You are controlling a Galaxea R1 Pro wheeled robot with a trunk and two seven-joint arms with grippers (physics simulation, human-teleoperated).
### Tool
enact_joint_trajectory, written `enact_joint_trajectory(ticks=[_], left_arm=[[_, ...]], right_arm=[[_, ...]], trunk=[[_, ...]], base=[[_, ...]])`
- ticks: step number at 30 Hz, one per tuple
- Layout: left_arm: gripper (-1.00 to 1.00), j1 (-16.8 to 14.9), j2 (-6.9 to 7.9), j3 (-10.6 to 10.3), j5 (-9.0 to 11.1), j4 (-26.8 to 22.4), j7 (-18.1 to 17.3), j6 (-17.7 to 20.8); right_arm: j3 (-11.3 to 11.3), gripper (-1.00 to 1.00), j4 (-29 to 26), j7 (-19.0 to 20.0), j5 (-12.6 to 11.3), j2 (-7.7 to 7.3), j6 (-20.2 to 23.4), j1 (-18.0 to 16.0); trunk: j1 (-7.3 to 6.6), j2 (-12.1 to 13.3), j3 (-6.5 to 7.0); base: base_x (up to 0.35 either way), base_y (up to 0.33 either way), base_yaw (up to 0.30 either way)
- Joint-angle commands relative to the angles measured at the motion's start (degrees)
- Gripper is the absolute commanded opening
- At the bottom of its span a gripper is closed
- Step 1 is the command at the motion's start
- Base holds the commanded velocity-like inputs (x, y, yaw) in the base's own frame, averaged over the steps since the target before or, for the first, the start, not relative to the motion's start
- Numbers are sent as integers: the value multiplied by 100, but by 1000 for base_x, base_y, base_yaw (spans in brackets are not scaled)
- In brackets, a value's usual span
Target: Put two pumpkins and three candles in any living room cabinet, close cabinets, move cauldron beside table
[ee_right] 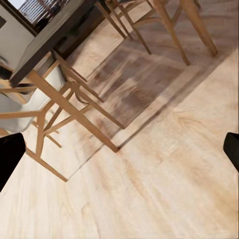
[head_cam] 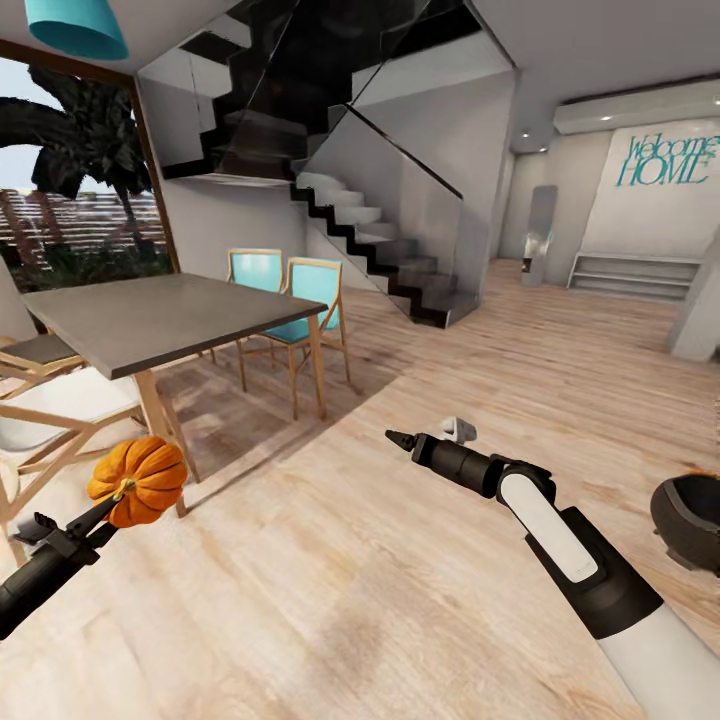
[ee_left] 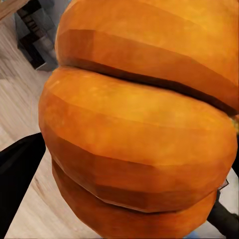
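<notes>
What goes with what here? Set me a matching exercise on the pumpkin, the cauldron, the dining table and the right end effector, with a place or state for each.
Things:
1. pumpkin
2. cauldron
3. dining table
4. right end effector

Places or states:
A. on the floor at the head view's right edge
B. empty, above bare plank floor
C. held at the left end effector
D. standing with turquoise chairs behind it

Pairs: 1-C, 2-A, 3-D, 4-B

Light wood plank floor (head_cam: pixel 400 560): carries grey-topped dining worktop (head_cam: pixel 150 320) on wooden legs, teal chairs (head_cam: pixel 300 300) behind it, black cauldron (head_cam: pixel 688 520) at right edge.
</notes>
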Motion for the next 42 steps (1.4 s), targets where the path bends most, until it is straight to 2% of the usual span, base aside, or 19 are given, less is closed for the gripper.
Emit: enact_joint_trajectory(ticks=[1,21,42], left_arm=[[-100,-2,1,6,47,-4,-6,62],[-100,-2,1,6,47,-4,-5,62],[-100,-2,1,-3,47,-4,2,62]], right_arm=[[11,100,-6,-54,-60,-3,1,-7],[13,100,-6,-63,-60,-3,-7,-7],[13,100,-6,-64,-60,-3,-15,-7]], trunk=[[2,-2,-2],[2,-2,72],[2,-2,74]], base=[[337,0,-275],[337,0,-263],[337,0,-10]])
